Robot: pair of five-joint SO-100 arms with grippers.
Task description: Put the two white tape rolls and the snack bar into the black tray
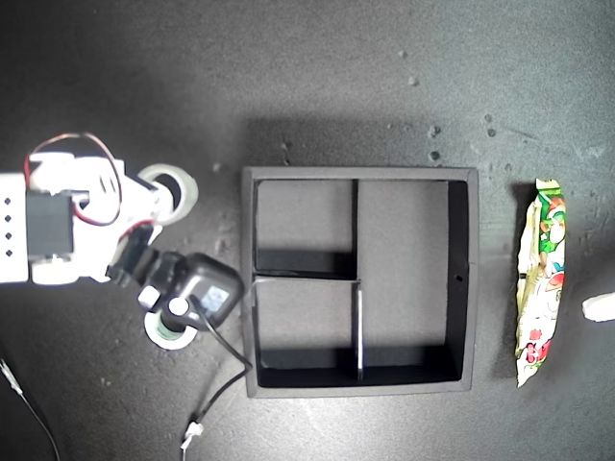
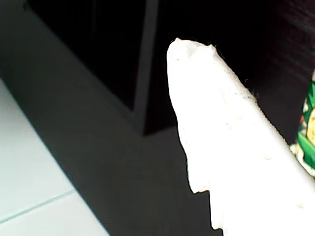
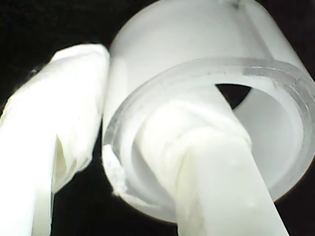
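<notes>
Matte black table [image 1: 317, 86] carries the black tray [image 1: 248, 279], square, low-walled, divided into three bare compartments. At nine o'clock from it in the exterior view, the second pincer [image 3: 120, 93] is clenched on the all-white tape roll [image 3: 197, 39], one wrapped finger inside the ring and one against its smooth outer wall; that arm reaches down over the roll. The green-cored tape roll [image 1: 183, 187] lies near, toward six o'clock. At three o'clock from the tray lies the crinkled snack bar [image 1: 540, 279]. Just beyond it the first pincer [image 1: 598, 305] shows one white tip; whether it is parted cannot be told.
</notes>
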